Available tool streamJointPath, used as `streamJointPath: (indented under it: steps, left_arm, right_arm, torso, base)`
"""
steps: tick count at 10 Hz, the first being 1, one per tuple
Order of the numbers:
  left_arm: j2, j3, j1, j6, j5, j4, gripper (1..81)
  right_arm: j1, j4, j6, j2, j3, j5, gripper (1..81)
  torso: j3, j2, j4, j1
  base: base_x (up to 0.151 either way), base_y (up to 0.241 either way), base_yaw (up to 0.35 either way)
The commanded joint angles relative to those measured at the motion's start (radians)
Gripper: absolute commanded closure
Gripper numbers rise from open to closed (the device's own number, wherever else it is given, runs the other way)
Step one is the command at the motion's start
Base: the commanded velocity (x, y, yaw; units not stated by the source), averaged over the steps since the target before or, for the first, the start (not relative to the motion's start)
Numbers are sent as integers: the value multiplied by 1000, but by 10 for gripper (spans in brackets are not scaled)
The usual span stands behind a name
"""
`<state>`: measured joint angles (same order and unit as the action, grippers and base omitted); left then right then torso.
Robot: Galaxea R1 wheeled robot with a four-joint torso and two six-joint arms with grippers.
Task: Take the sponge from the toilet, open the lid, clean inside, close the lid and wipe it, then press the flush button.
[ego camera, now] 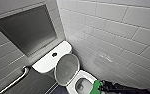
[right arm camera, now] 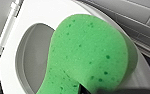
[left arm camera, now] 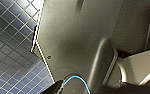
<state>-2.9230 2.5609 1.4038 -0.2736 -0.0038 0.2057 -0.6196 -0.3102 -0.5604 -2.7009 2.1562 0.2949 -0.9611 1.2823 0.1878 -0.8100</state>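
Note:
The white toilet stands against the tiled wall, its lid (ego camera: 67,68) raised and leaning back on the tank, grey inner face showing. The round dark flush button (ego camera: 54,54) sits in the middle of the tank top. My right gripper (ego camera: 102,86) reaches in from the lower right and is shut on the bright green sponge (ego camera: 97,86), held over the near rim of the bowl (ego camera: 81,85). In the right wrist view the sponge (right arm camera: 91,55) hangs just above the white seat (right arm camera: 48,15), and its far end overlaps the bowl opening (right arm camera: 32,60).
A grey recessed niche (ego camera: 28,27) is set in the wall behind the tank. A metal grab bar (ego camera: 17,78) runs along the left wall. White tiles close in the right side. The left wrist view looks along a grey panel (left arm camera: 73,37) above dark blue floor tiles (left arm camera: 11,50).

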Motion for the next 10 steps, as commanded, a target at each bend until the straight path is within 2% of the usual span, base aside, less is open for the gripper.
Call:
streamJointPath:
  steps: [1, 3, 5, 10]
  left_arm:
    - [11, 1, 2, 2, 71, 6, 10]
    - [11, 1, 1, 2, 71, 6, 10]
    - [7, 1, 1, 2, 71, 6, 10]
    - [-32, 58, 1, 2, 71, 7, 10]
  right_arm:
    - [152, 13, -3, -27, -16, 43, 811]
    - [209, 20, -3, -65, -9, 44, 811]
    - [241, 20, -6, -102, 2, 84, 811]
    - [278, 20, -29, -191, 115, 86, 811]
  torso:
    - [4, 0, 0, 0]
    - [-20, -1, 0, 0]
    - [-21, -1, 0, -1]
    - [-22, -2, 0, -1]
  base:
    - [0, 0, 0]
    - [0, 0, 0]
    - [0, 0, 0]
    - [0, 0, 0]
